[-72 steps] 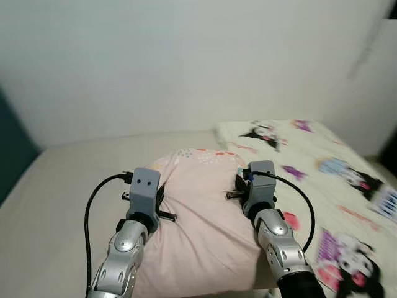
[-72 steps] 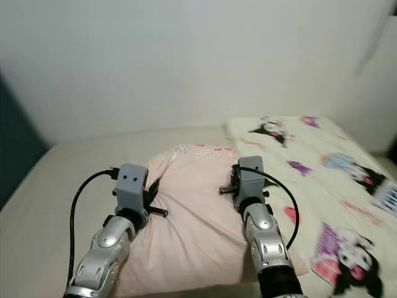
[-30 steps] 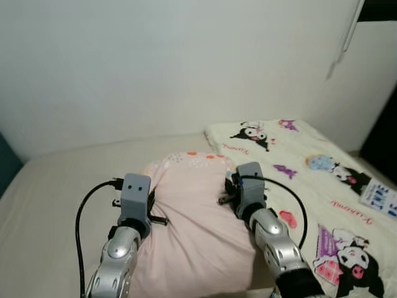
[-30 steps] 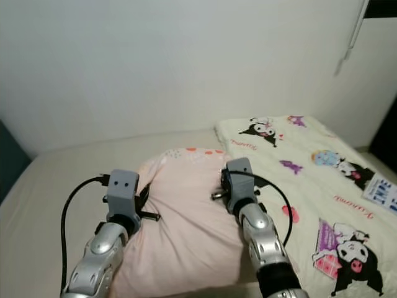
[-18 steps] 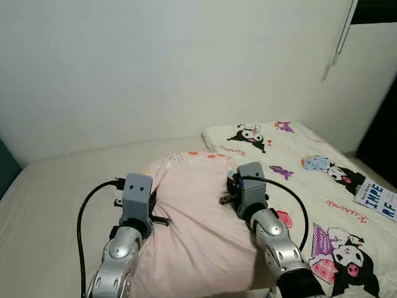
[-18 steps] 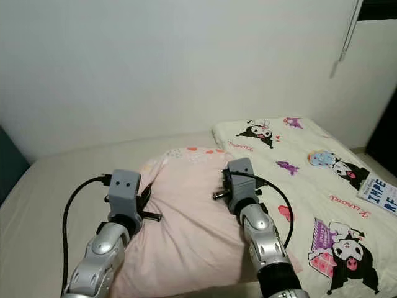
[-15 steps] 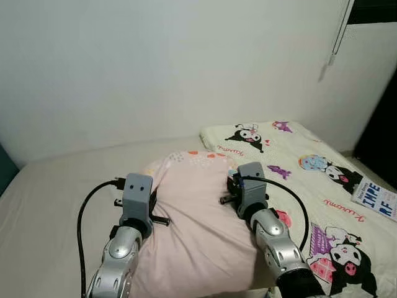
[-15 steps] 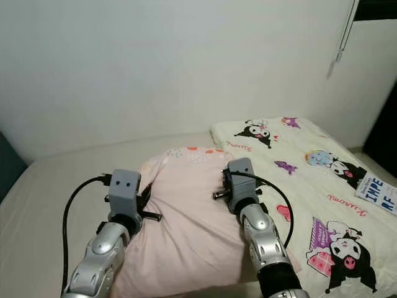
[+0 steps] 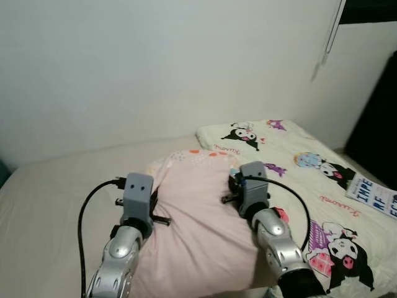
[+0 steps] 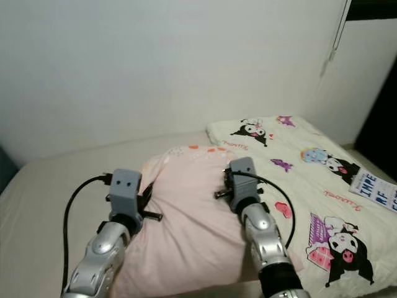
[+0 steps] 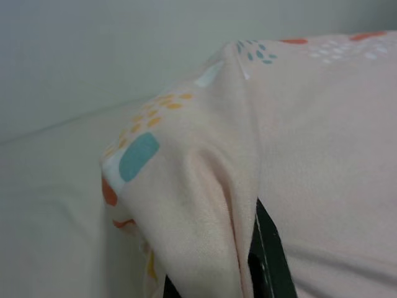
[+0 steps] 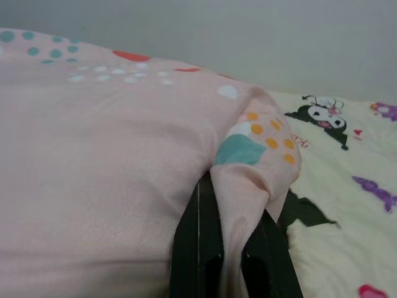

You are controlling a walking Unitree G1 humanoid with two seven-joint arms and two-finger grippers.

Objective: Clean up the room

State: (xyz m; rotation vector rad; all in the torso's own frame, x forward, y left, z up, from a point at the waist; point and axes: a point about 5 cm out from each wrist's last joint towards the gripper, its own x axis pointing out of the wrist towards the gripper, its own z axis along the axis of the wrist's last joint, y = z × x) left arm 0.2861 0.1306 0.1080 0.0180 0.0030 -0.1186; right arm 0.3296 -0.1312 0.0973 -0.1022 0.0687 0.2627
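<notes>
A pale pink pillow [image 9: 195, 211] with coloured dots lies lengthwise between my two arms, over a beige bed sheet [image 9: 49, 192]. My left gripper [image 11: 217, 273] is shut on a pinched fold at the pillow's left side; one black finger [image 11: 263, 254] shows under the cloth. My right gripper [image 12: 231, 254] is shut on the pillow's right corner, with cloth bunched between both black fingers [image 12: 198, 248]. In the head views the left gripper [image 9: 154, 203] and right gripper [image 9: 234, 191] press into the pillow's sides, fingertips hidden by the wrist housings.
A cream blanket [image 9: 322, 186] with black-and-white cartoon figures covers the bed's right part. A white printed booklet [image 9: 375, 195] lies on it at the far right. A plain white wall stands behind the bed, and a dark opening [image 9: 378, 118] is at the right.
The camera has swung a little to the right, bringing in more of the blanket, the booklet and the dark opening. Both grippers keep the same hold on the pillow.
</notes>
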